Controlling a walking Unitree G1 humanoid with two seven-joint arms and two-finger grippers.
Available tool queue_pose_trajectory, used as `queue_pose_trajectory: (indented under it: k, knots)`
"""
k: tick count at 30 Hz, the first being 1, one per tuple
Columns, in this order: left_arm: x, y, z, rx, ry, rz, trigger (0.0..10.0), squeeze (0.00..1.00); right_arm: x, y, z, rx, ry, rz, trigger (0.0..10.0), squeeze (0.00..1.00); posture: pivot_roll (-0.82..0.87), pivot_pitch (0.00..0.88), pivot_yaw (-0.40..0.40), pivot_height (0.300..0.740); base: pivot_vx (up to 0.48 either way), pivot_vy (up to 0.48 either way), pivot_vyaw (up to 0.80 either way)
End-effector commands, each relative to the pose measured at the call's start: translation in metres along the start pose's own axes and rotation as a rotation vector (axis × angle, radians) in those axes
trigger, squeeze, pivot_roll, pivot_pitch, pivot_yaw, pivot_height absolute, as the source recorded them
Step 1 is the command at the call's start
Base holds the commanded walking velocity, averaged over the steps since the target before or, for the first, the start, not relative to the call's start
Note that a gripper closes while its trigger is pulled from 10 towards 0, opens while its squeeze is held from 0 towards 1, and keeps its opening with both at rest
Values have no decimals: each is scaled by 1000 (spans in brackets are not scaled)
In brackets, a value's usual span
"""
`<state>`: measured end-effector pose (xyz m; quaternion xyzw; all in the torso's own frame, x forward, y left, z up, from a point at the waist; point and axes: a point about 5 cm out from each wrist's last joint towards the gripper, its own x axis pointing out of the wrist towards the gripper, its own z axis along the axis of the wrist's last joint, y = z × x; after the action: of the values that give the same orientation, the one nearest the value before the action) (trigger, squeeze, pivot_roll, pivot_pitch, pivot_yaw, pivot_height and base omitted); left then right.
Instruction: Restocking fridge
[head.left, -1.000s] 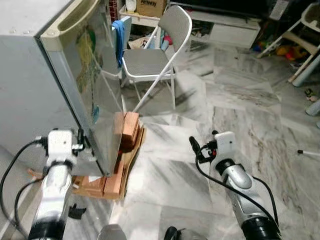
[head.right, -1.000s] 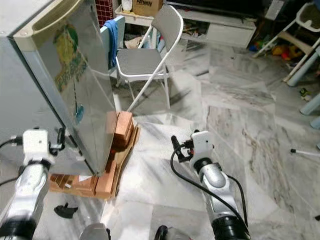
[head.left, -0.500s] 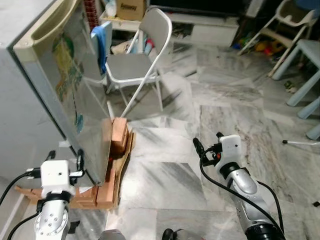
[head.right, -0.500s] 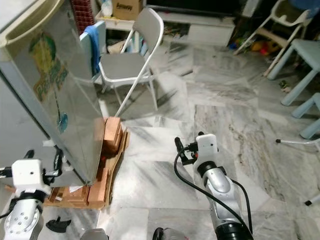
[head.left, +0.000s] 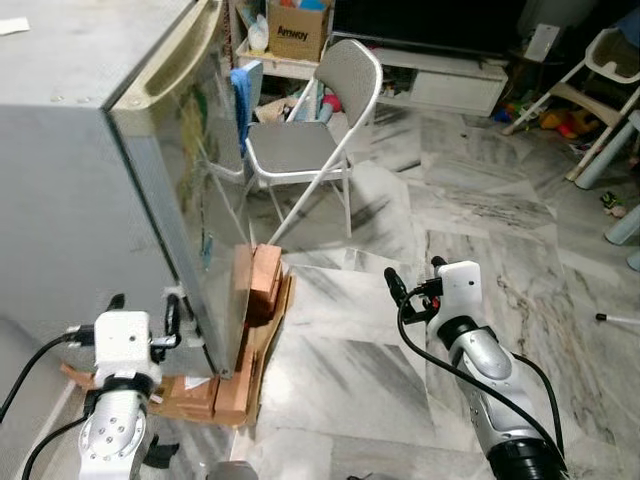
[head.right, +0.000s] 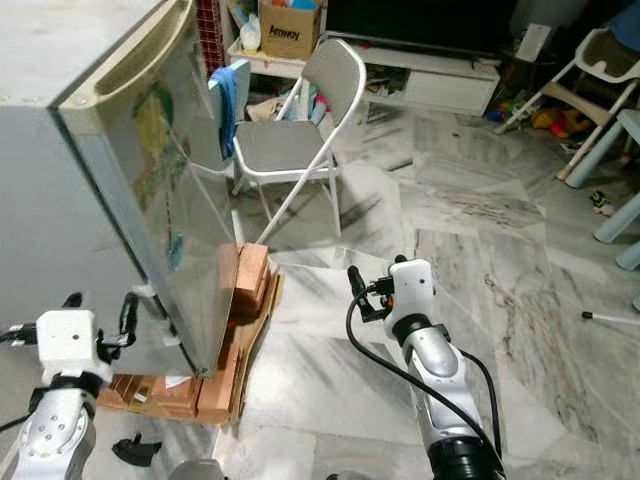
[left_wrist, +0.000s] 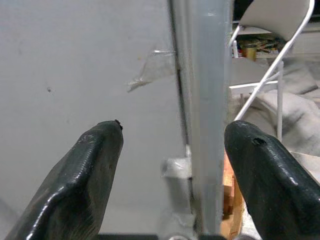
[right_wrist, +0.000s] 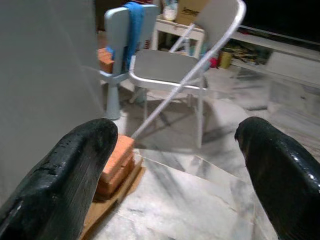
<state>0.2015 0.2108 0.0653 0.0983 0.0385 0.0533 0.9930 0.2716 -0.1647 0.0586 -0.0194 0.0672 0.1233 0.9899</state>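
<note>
Fridge (head.left: 90, 180), grey and boxy with a cream-coloured handle strip along the top of its door, stands at the left of the scene on a stack of red bricks (head.left: 262, 282) and wooden boards (head.left: 200, 385); its door is shut, its glossy front mirrors the room, and a faded green and yellow sticker on that front cannot be read. Low beside the fridge's front corner hangs the left gripper (left_wrist: 172, 165), its two black fingers (left_wrist: 90, 175) spread wide with the door's edge and pieces of clear tape showing between them, touching nothing. Behind the fridge a blue cloth (head.left: 240, 90) hangs over a pale child's chair that the fridge mostly hides. To the right of the fridge stands a grey folding chair (head.left: 315, 140), and beyond it a cardboard box (head.left: 298, 18) carries the word "Amway". Further right of the fridge, over the marble floor (head.left: 480, 220), the right gripper (right_wrist: 180, 155) is held out, its fingers wide apart and empty. Far right of the fridge, toys and pale furniture are cut off by the picture's edge.
</note>
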Motion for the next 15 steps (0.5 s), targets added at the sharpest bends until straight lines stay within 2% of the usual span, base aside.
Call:
queue_pose_trajectory:
  k: [1,13,15]
  knots:
    - [1,-4,2,15,0,-31,10000,0,3,-2,2,-3,7,-13,10000,0,180,23,-77,740,0,0,-669]
    - [1,-2,4,36,-4,-29,10000,0,3,1,-1,-8,20,-7,10000,0,184,39,-83,740,0,0,-789]
    - [4,-2,4,42,-6,-32,10000,0,4,4,-1,-5,22,-5,10000,0,184,40,-83,740,0,0,-303]
